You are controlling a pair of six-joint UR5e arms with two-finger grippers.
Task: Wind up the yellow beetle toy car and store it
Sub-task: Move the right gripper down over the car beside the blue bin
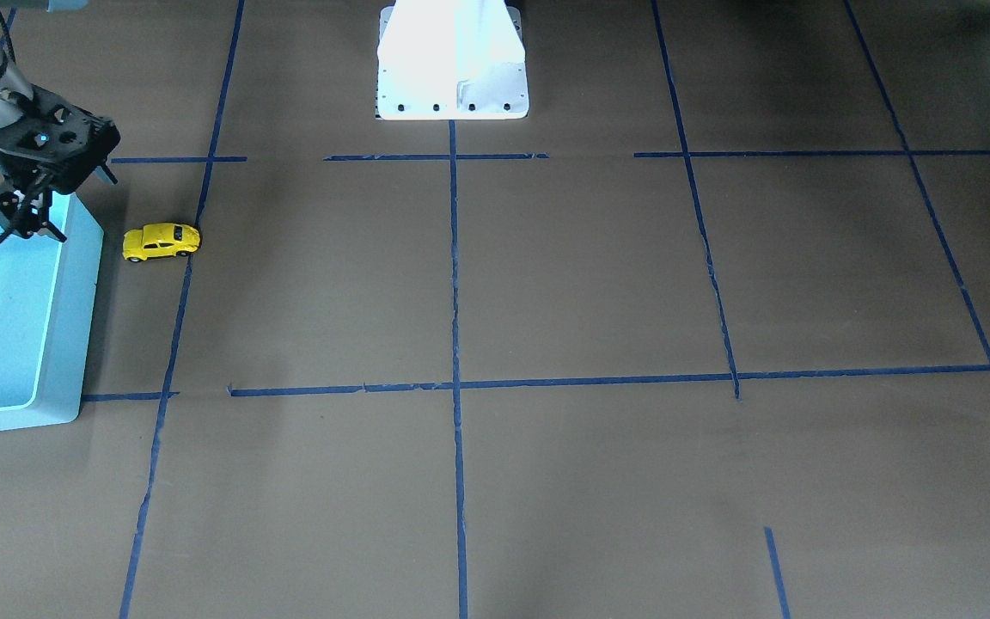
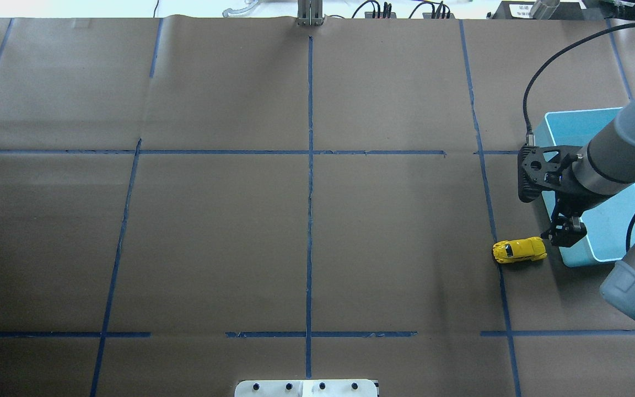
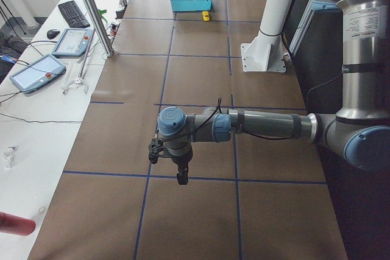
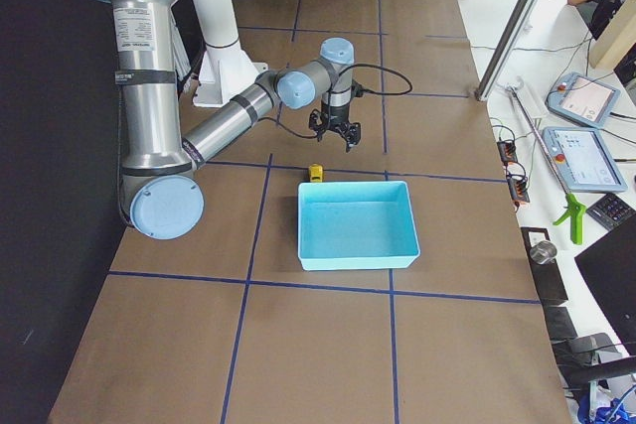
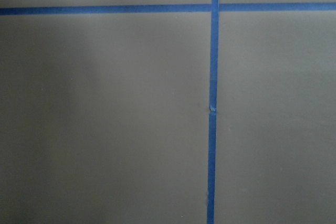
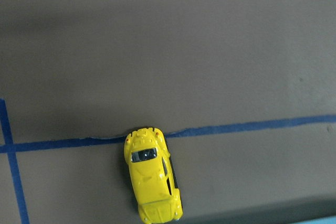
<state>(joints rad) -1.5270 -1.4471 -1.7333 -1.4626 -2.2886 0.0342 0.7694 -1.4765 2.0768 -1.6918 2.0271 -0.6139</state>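
Observation:
The yellow beetle toy car (image 1: pixel 161 242) stands on its wheels on the brown table beside a blue tape line, just outside the turquoise bin (image 1: pixel 74 301). It also shows in the overhead view (image 2: pixel 519 250) and in the right wrist view (image 6: pixel 151 182). My right gripper (image 2: pixel 564 237) hovers over the bin's near corner, a little to the side of the car, fingers apart and empty. My left gripper (image 3: pixel 177 172) shows only in the exterior left view, low over bare table far from the car; I cannot tell whether it is open or shut.
The bin (image 2: pixel 576 259) has nothing visible inside it. The robot's white base (image 1: pixel 452 77) stands at the table's middle edge. Blue tape lines divide the brown paper. Tablets and a keyboard (image 3: pixel 73 13) lie on a side table.

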